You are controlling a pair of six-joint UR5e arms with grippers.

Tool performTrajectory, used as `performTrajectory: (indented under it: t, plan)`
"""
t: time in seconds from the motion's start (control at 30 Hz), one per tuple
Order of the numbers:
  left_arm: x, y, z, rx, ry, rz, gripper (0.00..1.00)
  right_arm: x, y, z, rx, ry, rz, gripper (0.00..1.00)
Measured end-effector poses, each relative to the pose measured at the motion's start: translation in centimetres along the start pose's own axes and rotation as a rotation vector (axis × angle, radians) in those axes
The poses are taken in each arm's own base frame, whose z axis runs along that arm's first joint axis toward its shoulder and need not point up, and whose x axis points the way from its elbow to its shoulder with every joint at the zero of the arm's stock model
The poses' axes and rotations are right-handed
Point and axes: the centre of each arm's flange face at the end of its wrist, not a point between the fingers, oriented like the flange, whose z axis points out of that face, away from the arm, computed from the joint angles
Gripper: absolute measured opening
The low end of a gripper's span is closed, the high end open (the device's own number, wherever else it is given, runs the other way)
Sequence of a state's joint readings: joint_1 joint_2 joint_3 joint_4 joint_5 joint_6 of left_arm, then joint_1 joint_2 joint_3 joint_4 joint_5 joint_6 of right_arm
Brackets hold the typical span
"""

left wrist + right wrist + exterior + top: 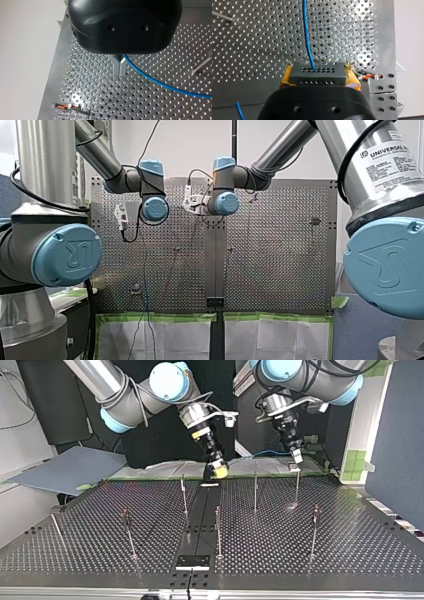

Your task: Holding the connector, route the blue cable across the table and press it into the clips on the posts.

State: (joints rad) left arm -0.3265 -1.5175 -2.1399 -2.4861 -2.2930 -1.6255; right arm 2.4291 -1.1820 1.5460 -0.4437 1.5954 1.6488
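At the table's [350,530] far edge in the top view, my right gripper [217,469] clamps the grey connector [317,75] between yellow pads [285,79]. From it the blue cable [306,32] runs ahead over the perforations. My left gripper [119,71], fingers pinched narrow with the cable at their base, hangs just over a post [297,485].

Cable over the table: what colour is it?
The cable is blue; right wrist view shows it best.

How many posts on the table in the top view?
7. Near row: far-left post, left post, centre post, right post. Far row: back-left post, back-middle post, back-right post beneath my left tool. Others may be hidden.
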Motion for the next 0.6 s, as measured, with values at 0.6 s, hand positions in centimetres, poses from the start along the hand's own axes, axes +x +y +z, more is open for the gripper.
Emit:
performTrajectory:
  t: [0.6]
  plan:
    - [-3.4, 0.6, 3.6, -0.009, -0.034, -0.004, 0.0, 3.2, -1.0, 3.4, 0.038, 0.029, 0.048, 0.0]
